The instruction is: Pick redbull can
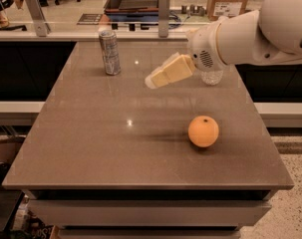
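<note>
Redbull can (109,52) stands upright near the table's (90,143) far left edge. My gripper (151,80) hangs above the table's far middle, touching nothing; spread or closed, I cannot tell.

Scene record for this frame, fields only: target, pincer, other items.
target: can, upright, far left of table
arm: pincer over table, right of can, apart from it
contact: none with can
other: orange near right; clear container partly hidden behind arm
</note>
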You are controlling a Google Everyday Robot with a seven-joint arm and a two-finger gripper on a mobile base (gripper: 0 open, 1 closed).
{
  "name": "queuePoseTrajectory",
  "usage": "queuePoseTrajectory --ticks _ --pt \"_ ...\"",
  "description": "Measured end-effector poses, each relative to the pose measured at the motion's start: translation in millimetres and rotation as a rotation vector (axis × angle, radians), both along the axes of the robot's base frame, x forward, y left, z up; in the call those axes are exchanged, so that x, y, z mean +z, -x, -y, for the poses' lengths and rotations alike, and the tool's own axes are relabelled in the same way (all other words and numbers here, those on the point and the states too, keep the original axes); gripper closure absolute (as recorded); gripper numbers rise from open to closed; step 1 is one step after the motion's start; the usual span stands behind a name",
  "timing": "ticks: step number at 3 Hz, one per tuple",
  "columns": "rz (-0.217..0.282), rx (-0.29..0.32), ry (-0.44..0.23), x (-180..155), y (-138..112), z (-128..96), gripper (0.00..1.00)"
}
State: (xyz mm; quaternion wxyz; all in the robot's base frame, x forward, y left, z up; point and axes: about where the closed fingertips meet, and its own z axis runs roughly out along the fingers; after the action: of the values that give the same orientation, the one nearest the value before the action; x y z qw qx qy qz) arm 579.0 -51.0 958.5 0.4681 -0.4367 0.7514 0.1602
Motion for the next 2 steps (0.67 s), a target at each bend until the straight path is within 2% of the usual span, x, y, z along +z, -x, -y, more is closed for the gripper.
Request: queuePoseTrajectory --ticks 2 --pt "0.064 0.013 -0.113 -3 -47 -45 0.0"
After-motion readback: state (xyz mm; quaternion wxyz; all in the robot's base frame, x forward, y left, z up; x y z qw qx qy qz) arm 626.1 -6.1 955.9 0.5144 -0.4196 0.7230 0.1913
